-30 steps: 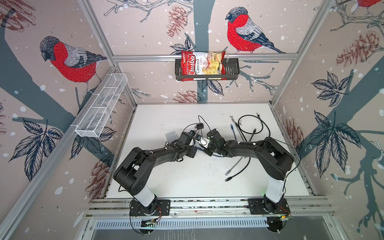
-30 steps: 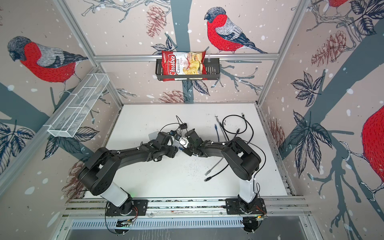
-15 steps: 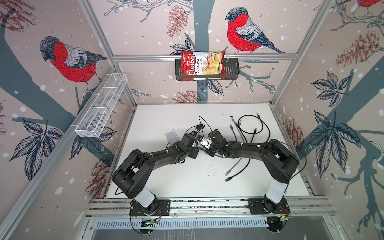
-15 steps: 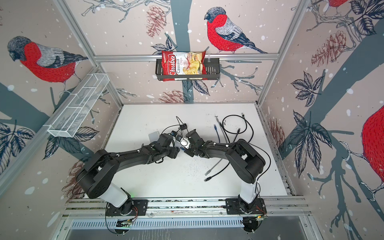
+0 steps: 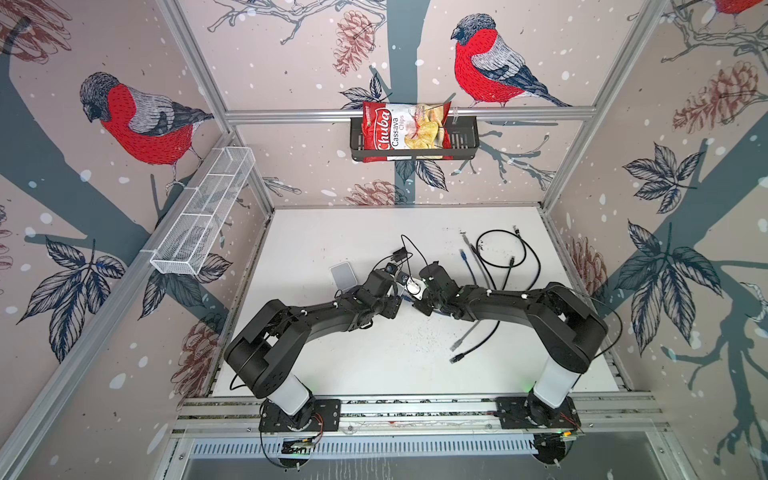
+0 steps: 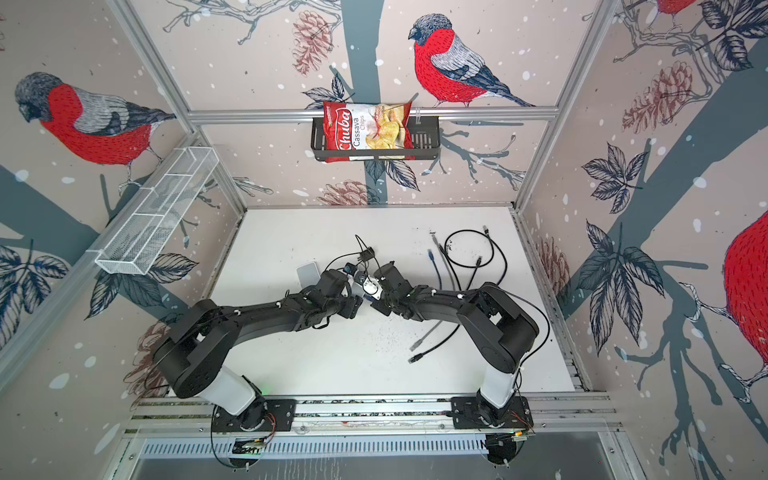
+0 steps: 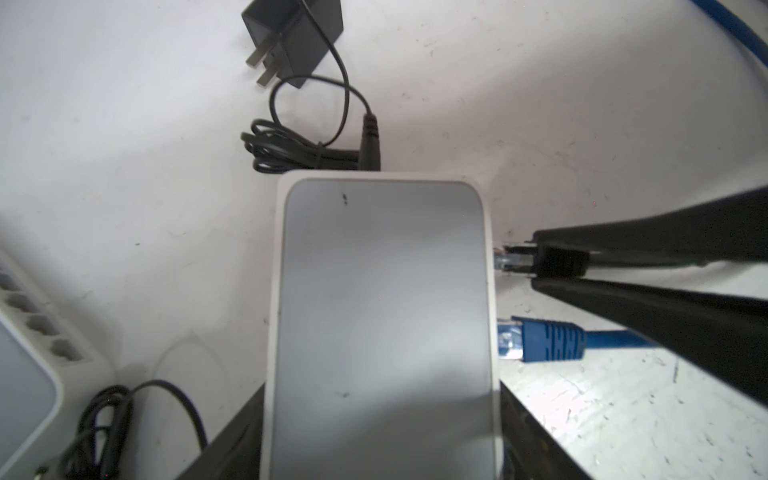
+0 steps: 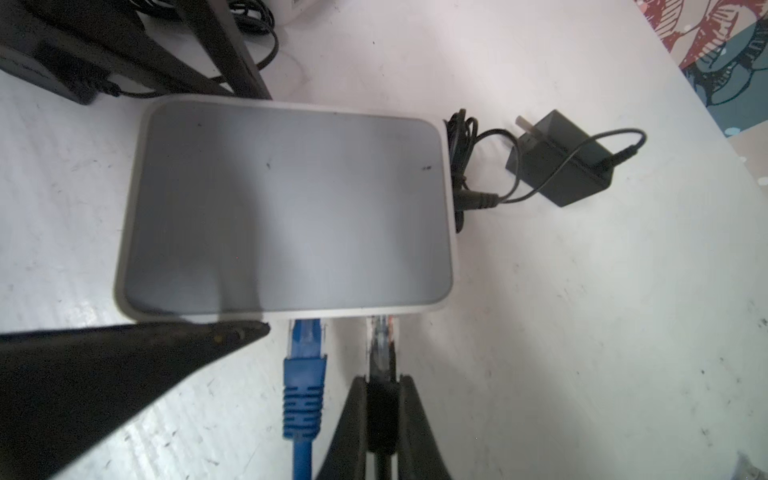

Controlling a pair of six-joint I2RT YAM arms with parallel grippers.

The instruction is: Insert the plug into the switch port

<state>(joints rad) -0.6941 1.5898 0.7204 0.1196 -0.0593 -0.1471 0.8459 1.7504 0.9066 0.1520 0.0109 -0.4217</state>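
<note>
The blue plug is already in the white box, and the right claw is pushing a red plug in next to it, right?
Not quite. The plug in the right claw is black with a clear tip, not red; the right wrist view shows it. The rest holds: the blue plug sits in the white box, and the black one goes in beside it.

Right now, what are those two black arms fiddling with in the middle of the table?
They are plugging a network cable into a small grey switch. The left gripper clasps the switch by its sides to steady it. The right gripper is shut on a black plug, whose clear tip sits at a port on the switch's edge, beside a blue plug already there. How deep the black one has gone is unclear.
</note>
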